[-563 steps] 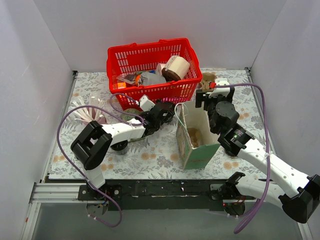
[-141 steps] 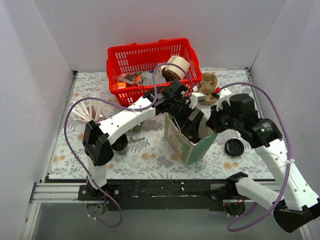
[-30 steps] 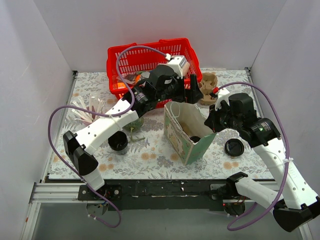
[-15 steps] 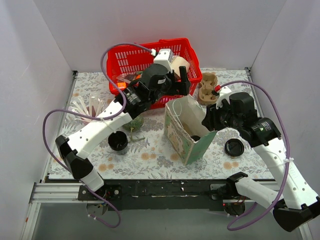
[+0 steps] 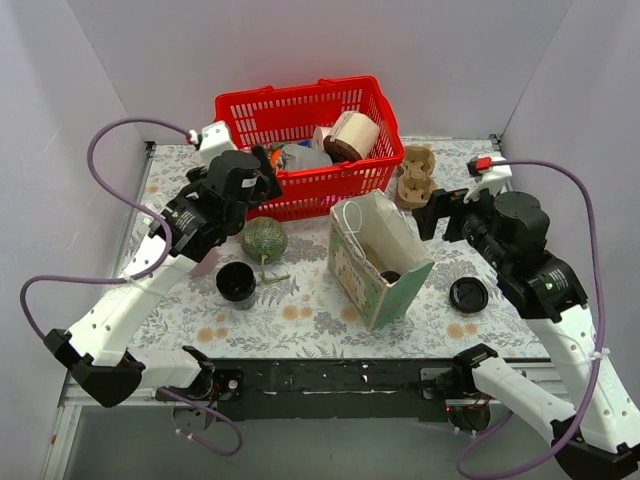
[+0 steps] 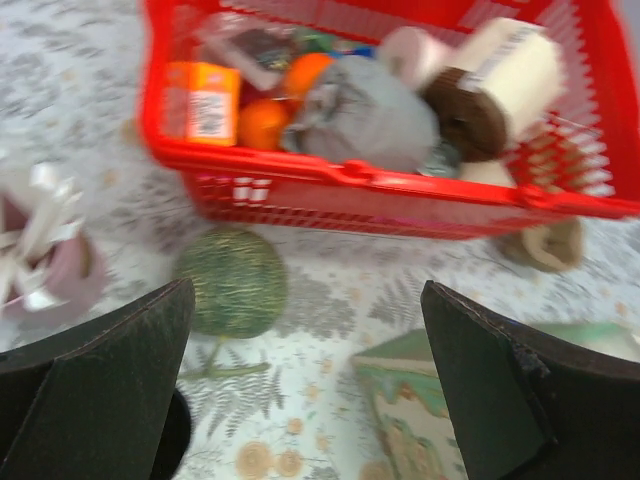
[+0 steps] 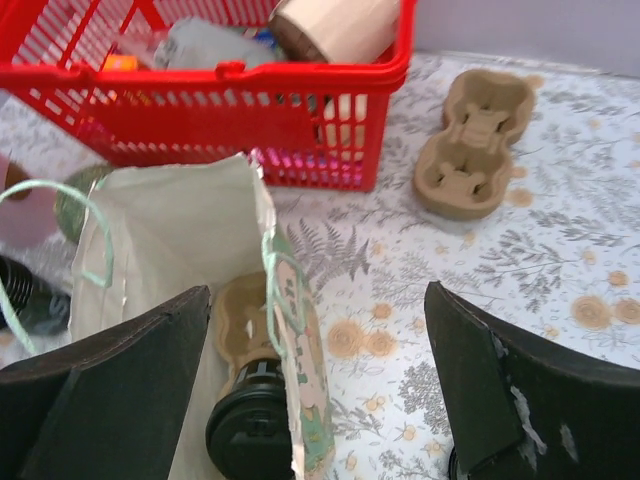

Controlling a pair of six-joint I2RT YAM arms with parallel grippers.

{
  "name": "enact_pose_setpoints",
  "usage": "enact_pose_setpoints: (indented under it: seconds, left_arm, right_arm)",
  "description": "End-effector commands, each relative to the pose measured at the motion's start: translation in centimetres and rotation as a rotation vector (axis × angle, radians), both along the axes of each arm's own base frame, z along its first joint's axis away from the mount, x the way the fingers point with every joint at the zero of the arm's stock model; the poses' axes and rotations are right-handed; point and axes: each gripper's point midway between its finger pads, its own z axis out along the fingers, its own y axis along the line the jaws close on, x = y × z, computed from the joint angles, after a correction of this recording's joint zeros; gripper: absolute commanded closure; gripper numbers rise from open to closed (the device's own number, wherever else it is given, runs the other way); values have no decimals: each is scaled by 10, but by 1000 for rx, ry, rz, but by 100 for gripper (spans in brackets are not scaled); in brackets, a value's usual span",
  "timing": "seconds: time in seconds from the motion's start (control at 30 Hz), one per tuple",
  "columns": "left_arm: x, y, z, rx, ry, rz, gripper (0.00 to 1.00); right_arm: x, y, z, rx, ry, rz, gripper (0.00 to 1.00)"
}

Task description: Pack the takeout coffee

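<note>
Cardboard and black plastic show inside the paper bag (image 7: 170, 240), which stands open at the middle of the table (image 5: 310, 310). A moulded cup carrier (image 7: 245, 320) lies in its bottom, with a black-lidded coffee cup (image 7: 250, 440) beside or on it; which, I cannot tell. So one coffee appears to be packed already.

The rest looks undone. A second dark cup (image 5: 237, 283) stands on the table to the left of the bag, well apart from it. From above I cannot tell whether it has a lid. A loose black lid (image 5: 468, 294) lies on the bag's other side, which suggests that cup needs capping before it goes in. A spare carrier (image 5: 415, 173) sits near the right end of the red basket (image 5: 330, 188), outside it.

Neither arm holds anything. The left gripper (image 6: 305, 290) hangs with its fingers spread wide over the ground between the basket and a green ball (image 5: 264, 238), nothing between them. The right gripper (image 7: 318, 290) hovers above the bag's far right edge, fingers equally wide and empty, not touching the bag.

I judge the job roughly half done: second cup, lid, and perhaps closing the bag remain.
</note>
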Motion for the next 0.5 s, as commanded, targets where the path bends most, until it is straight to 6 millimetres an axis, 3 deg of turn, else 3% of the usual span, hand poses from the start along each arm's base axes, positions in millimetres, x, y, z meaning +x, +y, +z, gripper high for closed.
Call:
enact_pose_setpoints:
  seconds: [0.0, 0.13, 0.17, 0.23, 0.47]
  left_arm:
    - [-14, 64, -38, 29, 93, 211, 2]
    - [-28, 106, -56, -9, 104, 359, 2]
    - [-31, 114, -70, -4, 126, 385, 2]
    - [-36, 130, -72, -65, 122, 428, 3]
    - [-51, 148, -90, -124, 149, 469, 24]
  right_arm:
    - [12, -36, 36, 74, -175, -221, 4]
    - [8, -48, 40, 60, -235, -255, 4]
    - [8, -48, 39, 55, -240, -253, 4]
    - [9, -46, 34, 29, -235, -241, 4]
    - [17, -46, 16, -11, -190, -257, 4]
